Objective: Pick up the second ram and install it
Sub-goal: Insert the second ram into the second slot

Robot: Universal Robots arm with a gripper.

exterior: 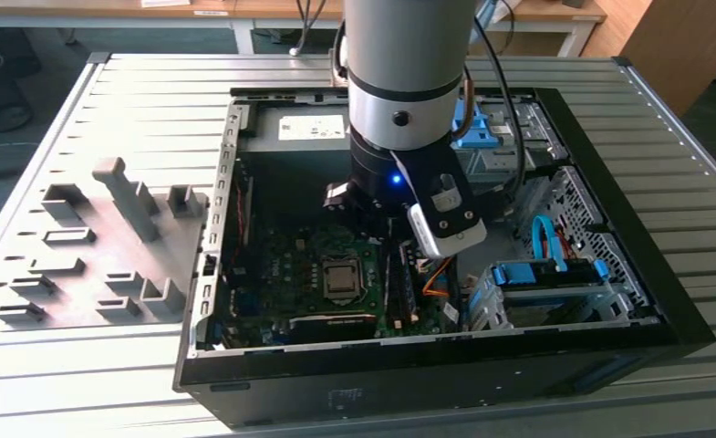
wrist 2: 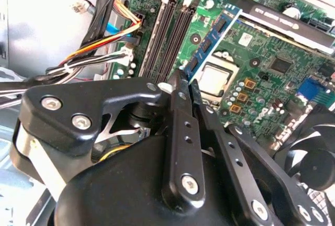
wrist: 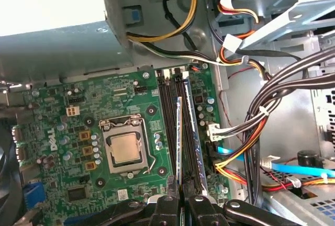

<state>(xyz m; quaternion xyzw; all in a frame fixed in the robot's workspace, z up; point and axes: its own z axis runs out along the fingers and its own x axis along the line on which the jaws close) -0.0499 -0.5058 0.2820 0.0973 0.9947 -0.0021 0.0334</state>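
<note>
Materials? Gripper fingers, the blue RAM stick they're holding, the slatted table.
Fingers of the black gripper: matte black with screw holes, anodised metal or hard plastic. Long thin blue memory stick clamped between them: glossy circuit-board laminate, black chips. Grey slatted table: ribbed silvery profiles, probably aluminium.

The Universal Robots arm stood almost vertical, its grey last link pointing straight down. A small blue light glowed on the black wrist section just above the gripper. In both wrist views the two slim black fingers were drawn close together with their linkage bars angled inward. Their tips pinched the thin edge of the second ram, which ran straight out ahead of them.
</note>
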